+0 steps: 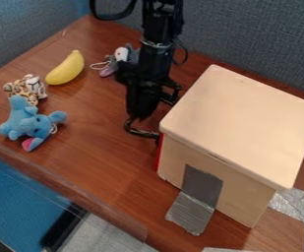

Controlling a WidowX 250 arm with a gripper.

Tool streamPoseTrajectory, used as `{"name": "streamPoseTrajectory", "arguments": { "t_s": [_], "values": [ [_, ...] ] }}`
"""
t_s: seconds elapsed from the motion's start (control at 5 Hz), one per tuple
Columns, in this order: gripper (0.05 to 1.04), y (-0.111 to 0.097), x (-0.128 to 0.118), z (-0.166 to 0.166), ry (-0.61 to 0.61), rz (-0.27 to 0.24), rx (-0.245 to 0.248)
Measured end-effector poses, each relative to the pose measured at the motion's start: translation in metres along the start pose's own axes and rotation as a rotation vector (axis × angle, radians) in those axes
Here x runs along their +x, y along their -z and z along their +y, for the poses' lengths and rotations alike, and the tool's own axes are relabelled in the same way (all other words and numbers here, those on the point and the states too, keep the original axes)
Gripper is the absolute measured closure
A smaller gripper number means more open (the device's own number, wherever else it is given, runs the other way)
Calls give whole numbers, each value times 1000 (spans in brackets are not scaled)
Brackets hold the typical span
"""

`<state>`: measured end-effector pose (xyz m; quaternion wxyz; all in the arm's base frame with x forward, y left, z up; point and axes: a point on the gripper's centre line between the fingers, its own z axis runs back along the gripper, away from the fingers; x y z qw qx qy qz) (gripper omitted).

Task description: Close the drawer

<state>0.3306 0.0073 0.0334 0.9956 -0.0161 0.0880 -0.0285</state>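
"So, where is the drawer [159,153] sitting?"

"It is sitting in the left side of the box [246,118], near the middle of the frame. Its red front is just peeking out, and I am guessing that it is almost in."

"And which way is it lying from the claw [138,115]?"

"Down and to the right. The claw is hanging a bit above the middle of the frame, and the handle [141,133] is curving out just under it. I cannot tell if they are touching."

"Is the claw spreading or pinching?"

"I cannot tell. It is looking all dark from here."

"Which way is the red front running?"

"It is running up and down in the frame, thin and long. So I am thinking that the push is going to the right, straight into the box, not along the red front."

"What is the handle looking like?"

"It is looking dark and shiny, and it is bending like a hook. I am worrying a little that the claw could be catching on it and pulling the drawer out."
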Motion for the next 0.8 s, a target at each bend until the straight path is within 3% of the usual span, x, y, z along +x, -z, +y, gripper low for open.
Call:
{"name": "streamPoseTrajectory", "arguments": {
  "t_s": [0.4, 0.6, 0.8],
  "values": [
    [116, -34, -12, 26, -42, -97, -14],
    [81, -56, -22, 27, -24, -140, -8],
    [83, -70, -36, 31, -20, -173, 42]
  ]
}}
